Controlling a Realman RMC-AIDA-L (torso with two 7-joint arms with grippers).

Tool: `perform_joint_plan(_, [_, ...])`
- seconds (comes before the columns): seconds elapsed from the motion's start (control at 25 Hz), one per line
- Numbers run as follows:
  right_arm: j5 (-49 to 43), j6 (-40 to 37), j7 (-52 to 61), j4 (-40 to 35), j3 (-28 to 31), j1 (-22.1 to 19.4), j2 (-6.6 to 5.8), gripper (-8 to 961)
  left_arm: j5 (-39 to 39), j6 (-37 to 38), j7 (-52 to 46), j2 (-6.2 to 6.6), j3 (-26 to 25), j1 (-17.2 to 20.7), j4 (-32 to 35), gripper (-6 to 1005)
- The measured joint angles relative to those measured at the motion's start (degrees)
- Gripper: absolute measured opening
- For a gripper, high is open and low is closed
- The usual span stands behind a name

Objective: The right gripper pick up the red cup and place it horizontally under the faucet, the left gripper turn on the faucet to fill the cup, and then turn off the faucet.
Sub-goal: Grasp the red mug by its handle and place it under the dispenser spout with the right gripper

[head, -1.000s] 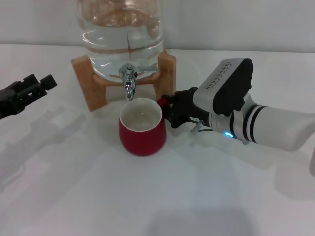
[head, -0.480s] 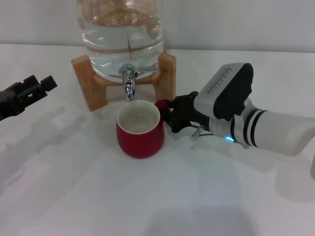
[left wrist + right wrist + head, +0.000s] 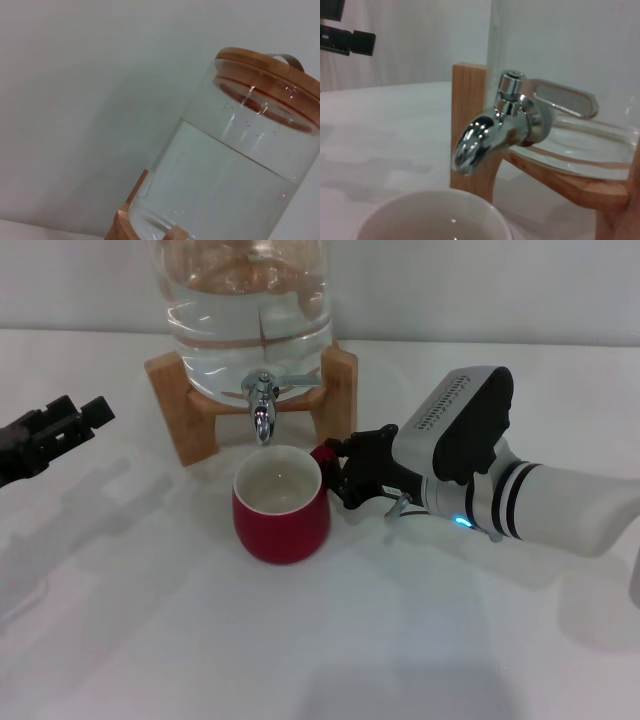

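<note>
Jaws of the right gripper [image 3: 335,472] pinch the handle of the squat red cup [image 3: 281,517], white inside, upright beneath the faucet [image 3: 262,410].

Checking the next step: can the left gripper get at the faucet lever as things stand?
Probably yes. The left gripper sits off to the left with bare table between it and the faucet's stand; the red cup and right gripper sit lower and rightward.
</note>
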Motion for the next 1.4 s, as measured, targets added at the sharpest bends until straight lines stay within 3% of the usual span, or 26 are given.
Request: perform_joint_plan(1.4, [-0.68,1.09,0.07,0.65,-0.79,-0.55,-0.01,226,0.00,0.47,0.00,0.00,0.21,-0.43,-0.02,895])
